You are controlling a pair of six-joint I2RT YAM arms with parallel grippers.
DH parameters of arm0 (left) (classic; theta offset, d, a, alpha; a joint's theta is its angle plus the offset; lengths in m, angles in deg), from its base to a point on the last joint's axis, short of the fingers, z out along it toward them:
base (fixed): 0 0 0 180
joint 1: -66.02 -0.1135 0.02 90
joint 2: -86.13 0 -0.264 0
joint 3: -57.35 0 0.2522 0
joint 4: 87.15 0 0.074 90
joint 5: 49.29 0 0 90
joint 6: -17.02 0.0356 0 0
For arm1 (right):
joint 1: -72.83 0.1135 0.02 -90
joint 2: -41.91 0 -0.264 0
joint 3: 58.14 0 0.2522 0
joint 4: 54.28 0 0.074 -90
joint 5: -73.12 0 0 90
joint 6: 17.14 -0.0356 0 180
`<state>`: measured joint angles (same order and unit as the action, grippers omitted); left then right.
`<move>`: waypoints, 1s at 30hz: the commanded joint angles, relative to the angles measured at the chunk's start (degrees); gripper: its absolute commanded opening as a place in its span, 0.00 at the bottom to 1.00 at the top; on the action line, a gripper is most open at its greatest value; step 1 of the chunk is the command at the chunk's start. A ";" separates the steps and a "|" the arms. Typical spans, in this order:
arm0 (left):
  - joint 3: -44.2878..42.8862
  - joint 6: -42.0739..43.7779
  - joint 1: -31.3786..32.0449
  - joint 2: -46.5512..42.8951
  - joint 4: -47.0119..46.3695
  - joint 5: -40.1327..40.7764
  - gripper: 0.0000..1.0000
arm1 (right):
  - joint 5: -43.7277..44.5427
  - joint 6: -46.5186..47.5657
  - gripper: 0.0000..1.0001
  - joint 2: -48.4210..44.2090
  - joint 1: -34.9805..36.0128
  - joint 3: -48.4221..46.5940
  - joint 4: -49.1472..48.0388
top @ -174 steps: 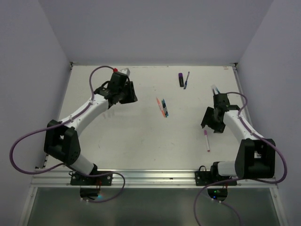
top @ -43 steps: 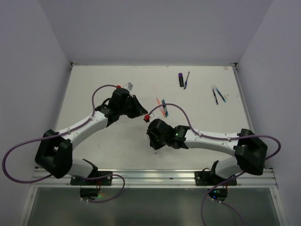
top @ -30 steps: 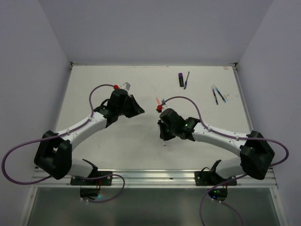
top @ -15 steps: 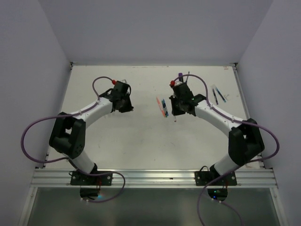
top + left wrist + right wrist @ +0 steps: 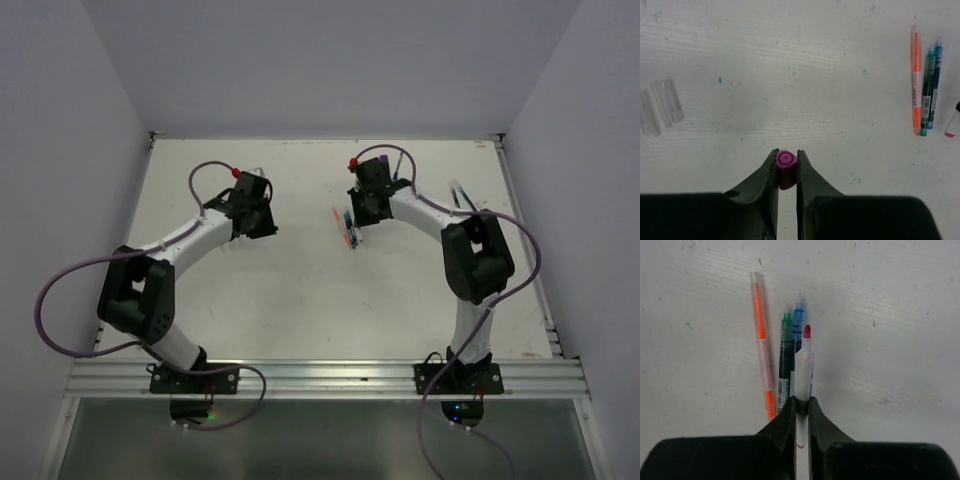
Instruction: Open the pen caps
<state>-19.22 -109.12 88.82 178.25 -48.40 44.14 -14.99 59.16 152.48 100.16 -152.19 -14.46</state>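
**Pink cap off: cap and pen in separate hands**

Top external: left hand (image 5: pixel 260 222) and right hand (image 5: pixel 365 212) hover well apart over the desk (image 5: pixel 300 300), which keeps cap and pen separated. Grip state is unreadable from here. Three loose pens (image 5: pixel 347 230) lie just beside the right hand's tips.

Left wrist: fingers clamped on the pink cap (image 5: pixel 785 164), end-on to the camera. Two clear caps (image 5: pixel 667 102), by the look of them, lie ahead-left. Nothing blocks the desk straight ahead.

Right wrist: fingers closed on the white pen (image 5: pixel 804 367), bare red tip pointing away from the hand. Green pen (image 5: pixel 785 355) and blue pen (image 5: pixel 798 322) sit right under it, orange pen (image 5: pixel 762 340) further left. Judgement: they crowd any set-down spot here.
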 commanded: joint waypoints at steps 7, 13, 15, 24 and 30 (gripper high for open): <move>1.11 2.13 -1.01 -3.78 -0.12 0.80 0.00 | -0.31 1.65 0.00 5.36 -0.88 -5.40 -1.02; 1.37 2.48 -1.27 -3.96 -0.30 0.71 0.00 | -0.49 1.83 0.00 6.86 -0.88 -6.72 -0.75; 1.55 2.39 -1.45 -3.70 -0.47 0.62 0.00 | -0.31 1.74 0.00 6.86 -0.88 -6.72 -0.75; 2.51 1.78 -2.07 -2.65 -1.70 0.45 0.00 | 0.66 1.74 0.11 6.59 -0.96 -6.54 -0.31; 2.51 1.86 -2.15 -2.55 -1.70 0.36 0.00 | 0.22 1.92 0.19 7.03 -0.96 -6.63 -0.14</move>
<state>-16.77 -108.24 87.19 176.28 -48.51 44.09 -14.93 60.15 158.95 99.44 -156.85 -14.61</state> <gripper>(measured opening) 0.159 0.189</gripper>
